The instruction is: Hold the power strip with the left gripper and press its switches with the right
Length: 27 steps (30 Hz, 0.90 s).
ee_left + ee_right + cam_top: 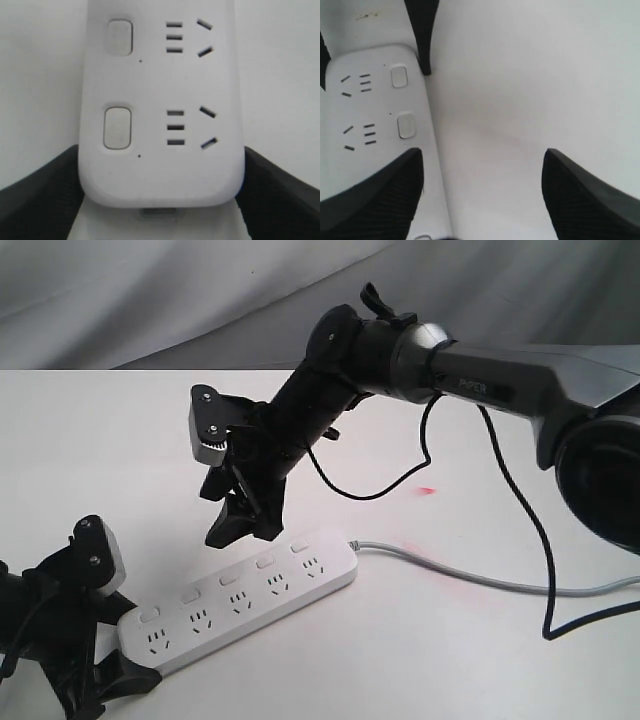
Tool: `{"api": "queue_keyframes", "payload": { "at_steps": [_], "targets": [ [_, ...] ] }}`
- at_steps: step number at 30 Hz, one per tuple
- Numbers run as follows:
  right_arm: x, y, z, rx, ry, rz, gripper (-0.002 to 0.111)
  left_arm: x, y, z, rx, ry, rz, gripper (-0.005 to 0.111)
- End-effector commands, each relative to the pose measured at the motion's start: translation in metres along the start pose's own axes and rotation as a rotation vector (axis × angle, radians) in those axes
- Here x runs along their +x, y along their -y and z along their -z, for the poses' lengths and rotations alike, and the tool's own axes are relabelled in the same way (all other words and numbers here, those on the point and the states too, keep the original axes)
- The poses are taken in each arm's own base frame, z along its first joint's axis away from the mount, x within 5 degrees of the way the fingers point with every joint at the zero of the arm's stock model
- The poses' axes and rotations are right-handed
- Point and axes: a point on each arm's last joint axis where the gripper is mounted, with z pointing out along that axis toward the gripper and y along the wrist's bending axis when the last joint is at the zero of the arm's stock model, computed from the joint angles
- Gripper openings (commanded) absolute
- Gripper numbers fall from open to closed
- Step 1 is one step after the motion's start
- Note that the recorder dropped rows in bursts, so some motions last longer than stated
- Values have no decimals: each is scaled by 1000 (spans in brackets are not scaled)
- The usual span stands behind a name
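My left tool (160,186) clamps one rounded end of the power strip (240,605), which lies diagonally on the white desk (420,650); my right tool (242,522) hangs just above its switches (228,580), fingers spread wide, gripping nothing.

Seemingly a robotics lab test bench: a plain white counter (90,430), a creased grey cloth backdrop (150,290) hung behind it, and a dark-grey robot arm (540,380) lettered PIPER trailing a loose black cable (527,515)
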Motion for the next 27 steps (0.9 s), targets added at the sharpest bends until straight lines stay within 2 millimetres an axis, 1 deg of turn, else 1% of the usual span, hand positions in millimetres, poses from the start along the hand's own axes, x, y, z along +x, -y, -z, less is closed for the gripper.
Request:
{"api": "queue_keyframes", "payload": {
  "at_steps": [1,6,8,14,17,27],
  "targets": [
    [1,1,3,-6,26,-19,62,6,2,-5,8,-38,14,65],
    [9,-2,-21,-52,27,-38,62,6,2,-5,8,-38,14,65],
    [13,-2,-27,-63,19,-43,62,6,2,-5,8,-38,14,65],
    [15,-2,-28,-68,11,-41,62,6,2,-5,8,-38,14,65],
    [19,-2,-28,-67,-34,-15,61,6,2,-5,8,-38,14,65],
    [17,-4,-28,-84,-25,-22,59,6,2,-5,8,-38,14,65]
  ]
}}
